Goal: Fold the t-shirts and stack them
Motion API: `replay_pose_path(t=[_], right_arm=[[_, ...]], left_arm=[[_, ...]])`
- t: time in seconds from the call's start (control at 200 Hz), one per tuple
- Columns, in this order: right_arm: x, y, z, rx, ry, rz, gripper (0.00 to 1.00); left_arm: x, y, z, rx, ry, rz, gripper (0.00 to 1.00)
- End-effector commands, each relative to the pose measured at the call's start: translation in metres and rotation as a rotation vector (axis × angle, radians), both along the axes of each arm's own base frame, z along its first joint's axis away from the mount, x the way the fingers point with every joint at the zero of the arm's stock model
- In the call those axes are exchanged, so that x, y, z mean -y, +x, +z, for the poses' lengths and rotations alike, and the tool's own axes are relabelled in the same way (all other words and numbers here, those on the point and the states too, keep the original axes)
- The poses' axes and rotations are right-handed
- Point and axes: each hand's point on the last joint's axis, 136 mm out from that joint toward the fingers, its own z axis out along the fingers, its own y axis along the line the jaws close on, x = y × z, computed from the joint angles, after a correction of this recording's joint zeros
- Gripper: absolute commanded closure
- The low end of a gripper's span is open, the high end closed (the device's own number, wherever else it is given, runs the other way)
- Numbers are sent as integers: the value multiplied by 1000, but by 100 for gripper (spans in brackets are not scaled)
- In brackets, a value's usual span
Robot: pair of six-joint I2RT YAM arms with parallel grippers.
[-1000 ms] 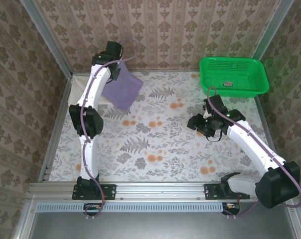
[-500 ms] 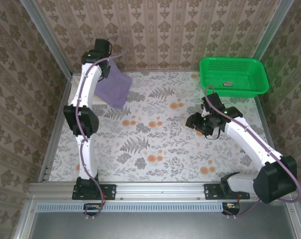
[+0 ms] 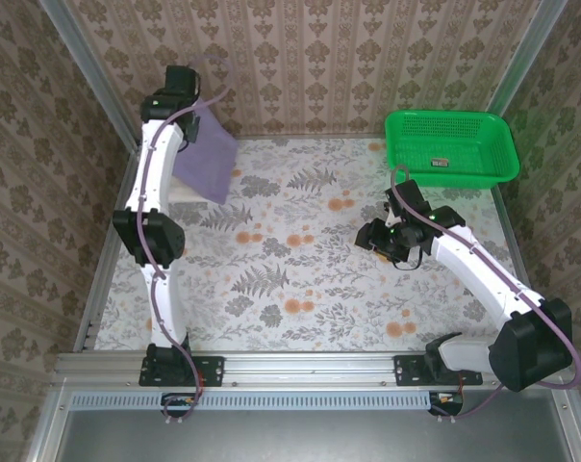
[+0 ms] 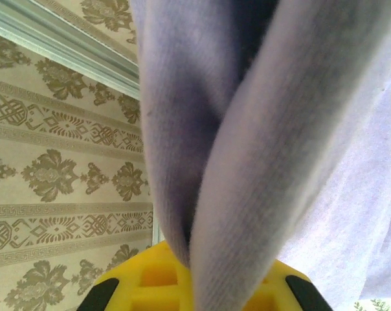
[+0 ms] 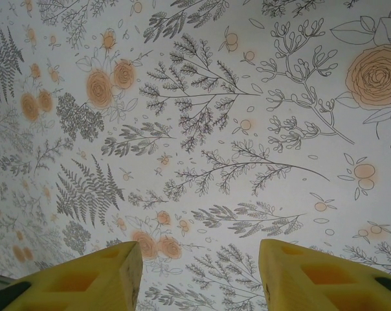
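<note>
Purple t-shirt (image 3: 206, 154) clamped in left fingers (image 4: 150, 280), held high at far-left corner to hang clear, likely for stacking; right fingers (image 5: 98, 277) apart, empty, above tabletop (image 3: 300, 279).

The middle and near half of the counter (image 3: 300, 289) lie bare, open to a pass from either side. At the far right corner the green basket (image 3: 483, 144) blocks the way, its walls standing up from the counter. The right arm (image 3: 473, 269) slants across the right side, near the basket, and bare counter shows between its parted right fingers (image 5: 85, 275). At the far left corner the purple shirt (image 3: 206, 154) hangs from the pinched left fingers (image 4: 150, 278), close to the back wall (image 3: 348, 58), curtaining that corner above a cream shirt (image 3: 188, 192). The left arm (image 3: 146, 212) stands along the left edge.
</note>
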Motion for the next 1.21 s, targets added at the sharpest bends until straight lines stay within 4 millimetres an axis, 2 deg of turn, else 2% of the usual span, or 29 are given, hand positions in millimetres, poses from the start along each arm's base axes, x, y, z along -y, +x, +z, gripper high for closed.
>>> replay_pose_path(t=[0.0, 0.125, 0.26, 0.34, 0.395, 0.415, 0.44, 0.455, 0.49, 0.52, 0.565, 0.585, 0.6, 0.72, 0.85, 0.945, 1.05, 1.135, 1.2], right_arm=[[-5, 4, 10, 26, 13, 3, 47], [-6, 3, 10, 24, 10, 9, 47], [-7, 3, 11, 21, 11, 12, 47], [-7, 2, 13, 15, 8, 19, 47], [-8, 1, 15, 9, 6, 26, 47], [-8, 0, 16, 9, 5, 30, 47], [-8, -1, 17, 4, 4, 31, 47], [-8, -2, 18, 1, 1, 34, 47], [-7, -4, 20, -7, -3, 42, 47], [-6, -6, 22, -13, -10, 52, 47], [-5, -9, 25, -21, -20, 61, 47], [-4, -10, 26, -22, -22, 65, 47], [-4, -11, 27, -22, -23, 68, 47], [-3, -11, 26, -22, -32, 73, 46], [-3, 1, 30, 23, -36, 62, 47], [2, 10, 35, 76, -55, 43, 46], [10, 21, 39, 149, -80, 4, 45], [16, 28, 44, 210, -90, -30, 44], [24, 32, 49, 250, -118, -57, 44]], left_arm=[[-15, -12, 27, 56, -27, 46, 100], [-31, -10, 10, 13, -43, 66, 100], [-57, 4, -20, -30, -46, 101, 100], [-84, 17, -45, -53, -8, 140, 100], [-112, 25, -62, -65, 38, 200, 100], [-125, 27, -67, -62, 65, 232, 90], [-141, 29, -71, -56, 99, 273, 72], [-149, 30, -76, -54, 117, 296, 57], [-167, 32, -82, -45, 148, 344, 34], [-177, 32, -88, -44, 141, 365, 24], [-182, 30, -91, -42, 97, 378, 18], [-183, 29, -88, -36, 85, 387, 5], [-183, 28, -85, -29, 78, 395, 2], [-155, 28, -55, 38, -50, 343, 0], [-124, 22, -7, 127, -95, 296, 0], [-92, 15, 9, 155, -242, 244, 0], [-47, 6, 8, 134, -509, 164, 0], [-20, -1, -14, 92, -686, 154, 3], [6, -7, -28, 43, -884, 124, 13]])
